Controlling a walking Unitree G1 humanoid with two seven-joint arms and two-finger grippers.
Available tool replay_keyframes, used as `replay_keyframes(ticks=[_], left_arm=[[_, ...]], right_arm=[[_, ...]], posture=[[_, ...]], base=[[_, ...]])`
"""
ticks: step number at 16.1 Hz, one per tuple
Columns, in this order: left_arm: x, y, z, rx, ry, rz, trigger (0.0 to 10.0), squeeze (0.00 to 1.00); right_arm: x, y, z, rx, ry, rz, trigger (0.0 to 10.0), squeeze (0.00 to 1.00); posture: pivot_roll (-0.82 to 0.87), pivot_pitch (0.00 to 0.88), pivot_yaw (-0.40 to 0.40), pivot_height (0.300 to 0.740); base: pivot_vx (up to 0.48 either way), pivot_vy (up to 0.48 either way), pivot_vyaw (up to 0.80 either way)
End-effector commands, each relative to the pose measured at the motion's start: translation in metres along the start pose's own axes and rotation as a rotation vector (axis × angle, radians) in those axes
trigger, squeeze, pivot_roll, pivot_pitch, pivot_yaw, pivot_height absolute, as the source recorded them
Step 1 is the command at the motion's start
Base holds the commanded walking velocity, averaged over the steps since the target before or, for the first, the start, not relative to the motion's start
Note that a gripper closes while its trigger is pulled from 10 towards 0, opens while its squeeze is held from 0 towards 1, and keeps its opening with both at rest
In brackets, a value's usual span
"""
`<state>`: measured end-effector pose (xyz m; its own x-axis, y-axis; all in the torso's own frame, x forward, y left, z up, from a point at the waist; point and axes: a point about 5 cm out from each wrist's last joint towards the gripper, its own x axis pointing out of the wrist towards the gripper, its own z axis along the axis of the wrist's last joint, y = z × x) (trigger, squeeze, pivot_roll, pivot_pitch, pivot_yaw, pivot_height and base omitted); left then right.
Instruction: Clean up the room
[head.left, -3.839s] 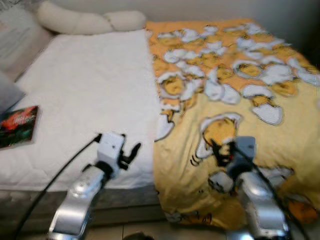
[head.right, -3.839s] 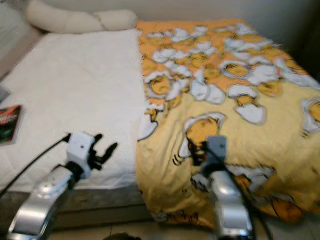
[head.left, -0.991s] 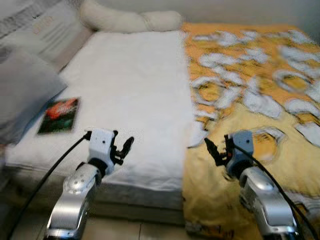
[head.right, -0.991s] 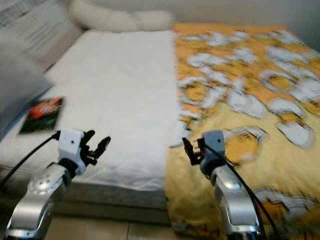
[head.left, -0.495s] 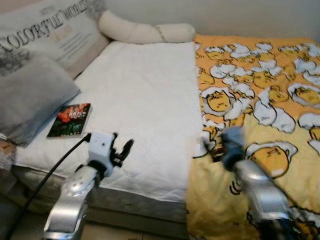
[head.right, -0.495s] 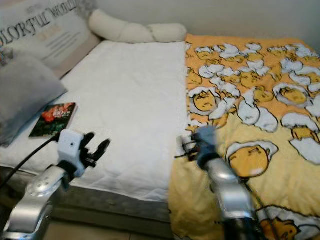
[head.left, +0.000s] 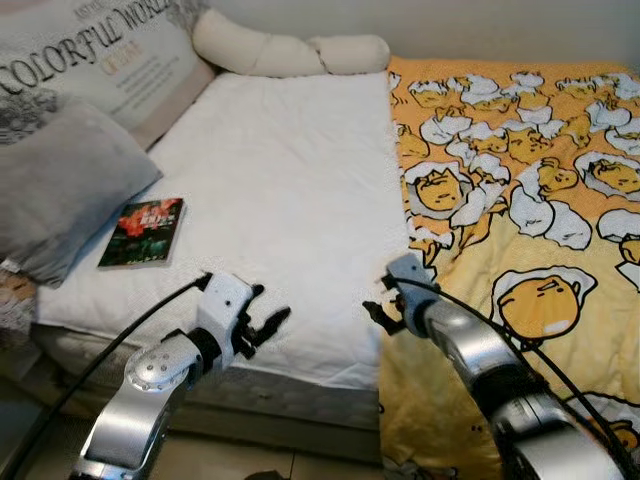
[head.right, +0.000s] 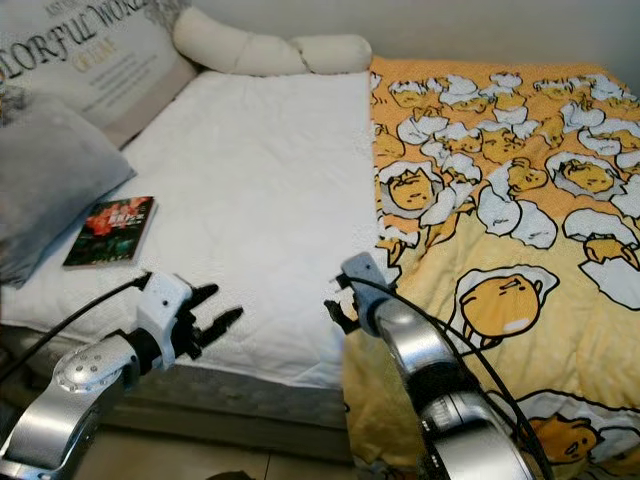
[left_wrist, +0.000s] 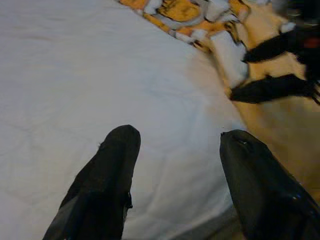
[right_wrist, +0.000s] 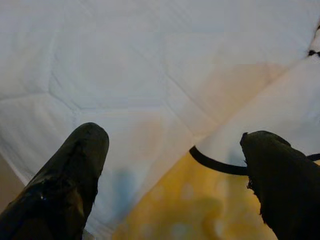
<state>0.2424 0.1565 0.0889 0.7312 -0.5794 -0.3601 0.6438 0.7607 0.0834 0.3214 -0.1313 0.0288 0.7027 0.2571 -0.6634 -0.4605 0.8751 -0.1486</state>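
The yellow blanket (head.left: 520, 250) covers the bed's right half, its long left edge running back to front. The right gripper (head.left: 378, 308), fingers spread, hovers near that edge's front end; the left gripper (head.left: 265, 325), also spread, hangs further left.

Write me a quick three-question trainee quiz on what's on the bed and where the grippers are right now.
1. True or false: the book lies on the yellow blanket.
2. Which gripper is at the blanket's edge? A) left gripper B) right gripper
3. Fill in: the left gripper's fingers are ____.

Key: 1. False, it lies on the white mattress beside the grey pillow. 2. B. 3. Open, holding nothing.
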Motion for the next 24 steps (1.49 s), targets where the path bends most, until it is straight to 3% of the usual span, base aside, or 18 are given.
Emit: replay_keyframes(ticks=[1,4,6,7,8,9,14,24], left_arm=[[-0.002,-0.003,0.005,0.032,0.010,-0.049,10.0,0.00],[-0.008,-0.007,0.005,0.035,0.019,-0.061,10.0,0.00],[-0.014,-0.010,0.004,0.035,0.036,-0.070,10.0,0.00],[-0.017,-0.012,0.003,0.036,0.043,-0.071,10.0,0.00],[-0.018,-0.012,0.003,0.035,0.047,-0.070,10.0,0.00],[-0.021,-0.013,0.003,0.033,0.052,-0.068,10.0,0.00],[-0.024,-0.018,0.003,0.025,0.070,-0.096,10.0,0.00],[-0.026,-0.021,0.000,0.002,0.115,-0.182,10.0,0.00]], right_arm=[[0.003,-0.002,-0.009,-0.058,0.062,-0.045,10.0,0.00],[0.006,-0.003,-0.017,-0.105,0.118,-0.091,10.0,0.00],[0.008,0.000,-0.021,-0.086,0.126,-0.104,10.0,0.00],[0.007,0.000,-0.024,-0.102,0.136,-0.118,9.3,0.00],[0.007,0.000,-0.025,-0.115,0.138,-0.128,3.3,0.00],[0.007,-0.001,-0.028,-0.119,0.142,-0.139,0.0,0.00],[0.005,-0.002,-0.042,-0.107,0.172,-0.159,0.0,0.00],[0.006,0.000,-0.043,-0.083,0.161,-0.147,0.0,0.00]], posture=[[0.06,0.000,0.051,0.740],[0.09,0.000,0.045,0.740],[0.13,0.000,0.041,0.740],[0.13,0.000,0.040,0.740],[0.14,0.000,0.040,0.740],[0.14,0.000,0.039,0.740],[0.14,0.000,0.052,0.740],[0.13,0.000,0.066,0.740]], base=[[0.000,0.000,0.00],[0.000,0.000,0.00],[0.000,0.000,0.00],[0.000,0.000,0.00],[0.000,0.000,0.00],[0.000,0.000,0.00],[0.000,0.000,0.00],[0.000,0.000,0.00]])
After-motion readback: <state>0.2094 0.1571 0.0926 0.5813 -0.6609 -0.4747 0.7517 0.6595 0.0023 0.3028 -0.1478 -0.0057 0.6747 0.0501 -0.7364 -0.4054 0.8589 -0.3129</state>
